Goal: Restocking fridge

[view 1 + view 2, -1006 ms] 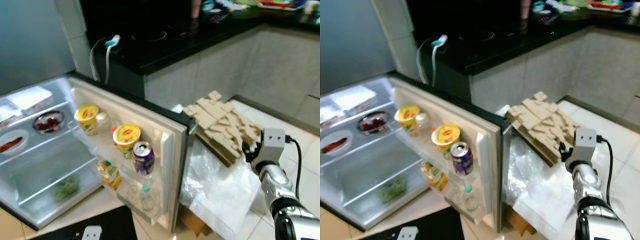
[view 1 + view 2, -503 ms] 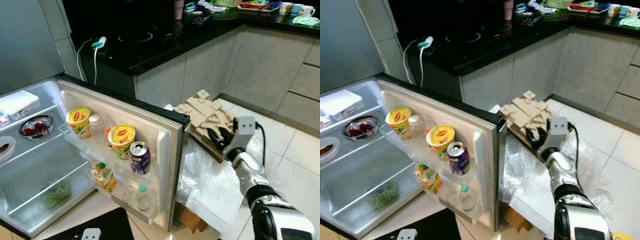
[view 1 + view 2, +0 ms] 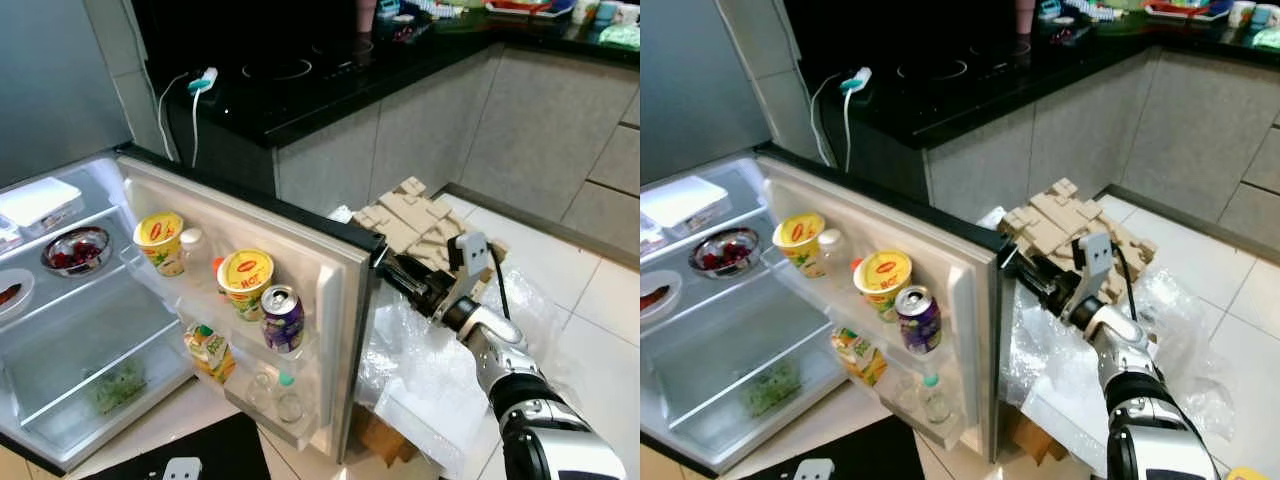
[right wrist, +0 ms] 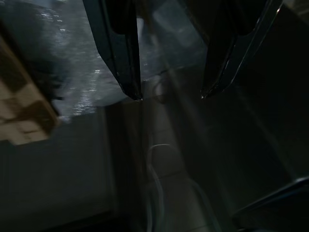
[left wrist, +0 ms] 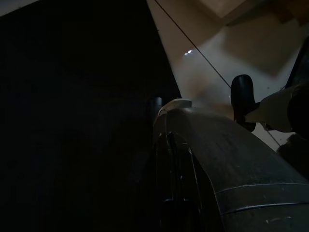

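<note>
The small fridge [image 3: 60,330] stands open, its door [image 3: 335,300] swung out toward me. The door shelves hold two yellow cups [image 3: 245,275], a purple can [image 3: 283,317], a juice carton [image 3: 207,350] and small bottles [image 3: 285,395]. My right gripper [image 3: 392,268] reaches in from the right, its black fingertips right at the door's outer edge. In the right wrist view its fingers [image 4: 123,58] stand apart with nothing between them, so it is open. The left wrist view is dark and my left arm hangs idle.
A pile of cardboard pieces [image 3: 415,215] and crumpled clear plastic [image 3: 430,370] lie on the tiled floor right of the door. A black counter [image 3: 300,80] with a charger cable [image 3: 195,90] runs behind. Inside, a bowl of red food [image 3: 75,250] sits on a shelf.
My right arm has swung left from beside the cardboard pile to the fridge door's outer edge. The camera has shifted a little.
</note>
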Robot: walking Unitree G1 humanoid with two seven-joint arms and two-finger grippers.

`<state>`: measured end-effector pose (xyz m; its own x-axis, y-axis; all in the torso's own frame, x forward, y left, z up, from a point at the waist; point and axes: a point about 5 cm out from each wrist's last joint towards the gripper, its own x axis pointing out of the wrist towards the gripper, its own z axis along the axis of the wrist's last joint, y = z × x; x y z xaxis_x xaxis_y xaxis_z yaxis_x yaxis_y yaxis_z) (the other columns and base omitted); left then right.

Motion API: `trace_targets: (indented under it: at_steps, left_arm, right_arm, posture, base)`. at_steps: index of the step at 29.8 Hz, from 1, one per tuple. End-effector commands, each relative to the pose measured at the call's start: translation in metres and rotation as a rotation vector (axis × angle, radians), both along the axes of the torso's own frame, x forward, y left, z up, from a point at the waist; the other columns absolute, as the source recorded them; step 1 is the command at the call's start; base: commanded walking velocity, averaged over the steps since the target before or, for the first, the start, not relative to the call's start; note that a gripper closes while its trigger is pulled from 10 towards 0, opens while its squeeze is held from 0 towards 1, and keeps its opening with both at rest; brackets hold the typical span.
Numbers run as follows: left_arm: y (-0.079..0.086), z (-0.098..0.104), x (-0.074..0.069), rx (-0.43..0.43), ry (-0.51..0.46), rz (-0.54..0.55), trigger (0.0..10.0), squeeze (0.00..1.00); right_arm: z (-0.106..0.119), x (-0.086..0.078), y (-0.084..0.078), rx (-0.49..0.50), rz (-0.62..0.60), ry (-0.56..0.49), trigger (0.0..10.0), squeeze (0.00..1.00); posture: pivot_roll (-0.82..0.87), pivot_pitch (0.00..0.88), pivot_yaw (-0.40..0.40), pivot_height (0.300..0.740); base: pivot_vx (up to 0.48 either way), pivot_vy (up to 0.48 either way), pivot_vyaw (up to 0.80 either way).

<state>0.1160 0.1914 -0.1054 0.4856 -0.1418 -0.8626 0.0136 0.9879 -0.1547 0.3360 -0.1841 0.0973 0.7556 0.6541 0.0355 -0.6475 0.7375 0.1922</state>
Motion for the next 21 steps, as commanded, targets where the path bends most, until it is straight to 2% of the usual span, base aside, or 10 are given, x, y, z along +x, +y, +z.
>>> trace_targets:
  at_steps: [1,7,12,14,16,18,21]
  left_arm:
    - [-0.001,-0.001,-0.003,0.000,0.014,-0.007,10.0,0.00]
    - [-0.003,-0.001,-0.002,-0.001,0.012,-0.010,10.0,0.00]
    - [-0.001,-0.001,-0.002,0.004,0.015,-0.011,10.0,0.00]
    - [-0.001,-0.001,-0.002,0.005,0.016,-0.013,10.0,0.00]
    - [-0.001,-0.001,-0.002,0.006,0.018,-0.014,10.0,0.00]
    - [-0.002,-0.001,-0.002,0.006,0.018,-0.014,10.0,0.00]
    - [-0.004,-0.002,-0.003,0.002,0.019,-0.016,10.0,0.00]
  right_arm:
    - [-0.004,-0.006,0.016,0.007,0.121,0.014,10.0,0.00]
    - [-0.005,-0.011,0.025,0.026,0.219,0.021,10.0,0.00]
    - [0.002,-0.036,0.048,0.062,0.529,0.036,10.0,0.00]
    - [0.010,-0.057,0.057,0.115,0.706,0.044,10.0,0.00]
    - [0.016,-0.068,0.062,0.168,0.793,0.054,10.0,0.00]
    - [0.013,-0.063,0.062,0.147,0.746,0.044,10.0,0.00]
    - [-0.001,-0.044,0.050,0.076,0.526,0.040,10.0,0.00]
  posture:
    - [-0.06,0.000,0.005,0.740]
    - [-0.06,0.000,0.005,0.740]
    - [-0.06,0.000,0.004,0.740]
    - [-0.06,0.000,0.004,0.740]
    - [-0.06,0.000,0.002,0.740]
    - [-0.06,0.000,0.002,0.740]
    - [-0.06,0.000,0.002,0.740]
  base:
    - [0.000,0.000,0.00]
    - [0.000,0.000,0.00]
    - [0.000,0.000,0.00]
    - [0.000,0.000,0.00]
    - [0.000,0.000,0.00]
    - [0.000,0.000,0.00]
    - [0.000,0.000,0.00]
